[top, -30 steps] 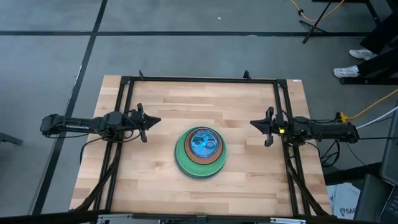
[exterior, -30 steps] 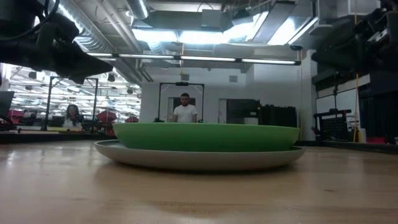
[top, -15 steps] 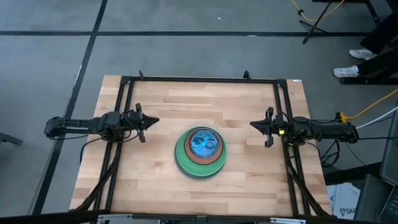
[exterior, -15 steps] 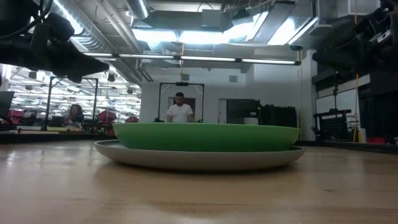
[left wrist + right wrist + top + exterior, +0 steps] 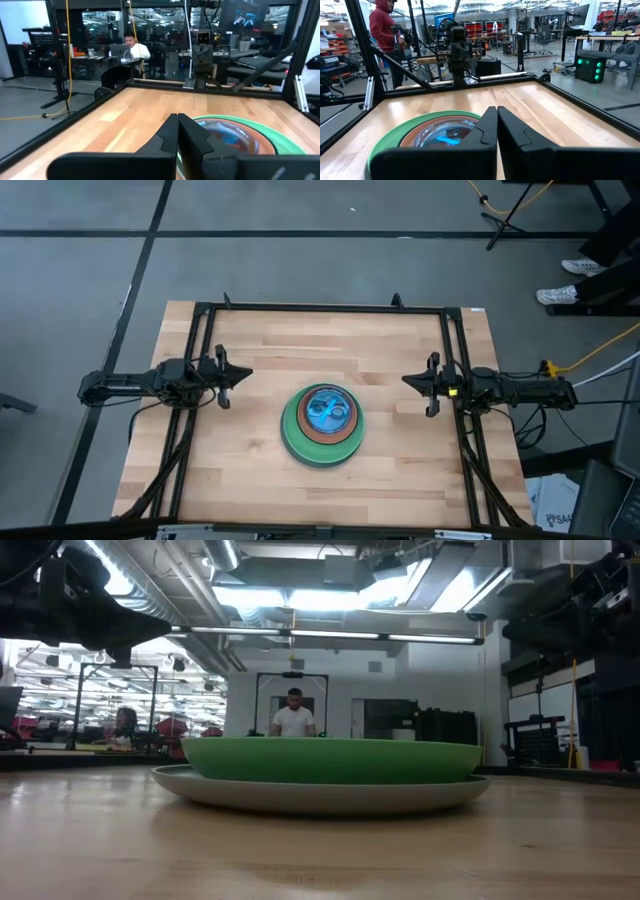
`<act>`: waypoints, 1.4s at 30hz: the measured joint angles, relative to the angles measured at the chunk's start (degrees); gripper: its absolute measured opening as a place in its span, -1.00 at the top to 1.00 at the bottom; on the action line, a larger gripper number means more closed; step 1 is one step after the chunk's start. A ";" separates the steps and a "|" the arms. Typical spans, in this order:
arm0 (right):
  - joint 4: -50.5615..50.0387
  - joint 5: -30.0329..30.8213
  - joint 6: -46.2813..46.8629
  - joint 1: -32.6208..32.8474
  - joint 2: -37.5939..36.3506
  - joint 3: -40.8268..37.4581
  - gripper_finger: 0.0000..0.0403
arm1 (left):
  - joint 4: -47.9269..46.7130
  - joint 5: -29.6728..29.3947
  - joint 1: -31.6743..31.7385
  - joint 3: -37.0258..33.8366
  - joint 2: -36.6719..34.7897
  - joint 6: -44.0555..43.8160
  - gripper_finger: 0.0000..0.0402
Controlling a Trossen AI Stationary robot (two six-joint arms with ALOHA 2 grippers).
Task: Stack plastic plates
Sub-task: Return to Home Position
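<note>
The plastic plates stand as one stack in the middle of the table: a grey plate at the bottom, a light green one on it, then brown, with cyan and other small translucent plates on top. In the low view the grey plate rests on the wood under the green plate. My left gripper hangs shut above the table's left side, clear of the stack. My right gripper hangs shut above the right side, also clear of the stack.
A black frame runs around the table's far edge and sides. Bare wood lies all around the stack. People sit and stand in the room beyond the table.
My left arm has risen by a small amount, its gripper staying shut. The right arm and the stack have kept still.
</note>
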 joint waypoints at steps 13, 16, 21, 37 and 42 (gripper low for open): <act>0.20 0.02 0.07 0.00 0.00 0.00 1.00 | 0.03 -0.03 0.04 0.00 0.28 -2.45 0.98; 0.21 0.02 0.09 0.00 0.00 0.00 1.00 | 0.03 -0.03 0.04 0.00 0.28 -2.45 0.98; 0.24 0.02 0.11 0.00 0.00 0.00 1.00 | 0.04 -0.03 0.04 0.00 0.28 -2.45 0.98; 0.31 0.02 0.13 0.00 0.00 -0.02 1.00 | 0.07 -0.05 0.04 0.00 0.28 -2.45 0.98; 0.33 0.02 0.13 0.00 0.00 -0.02 1.00 | 0.07 -0.05 0.04 0.00 0.28 -2.45 0.98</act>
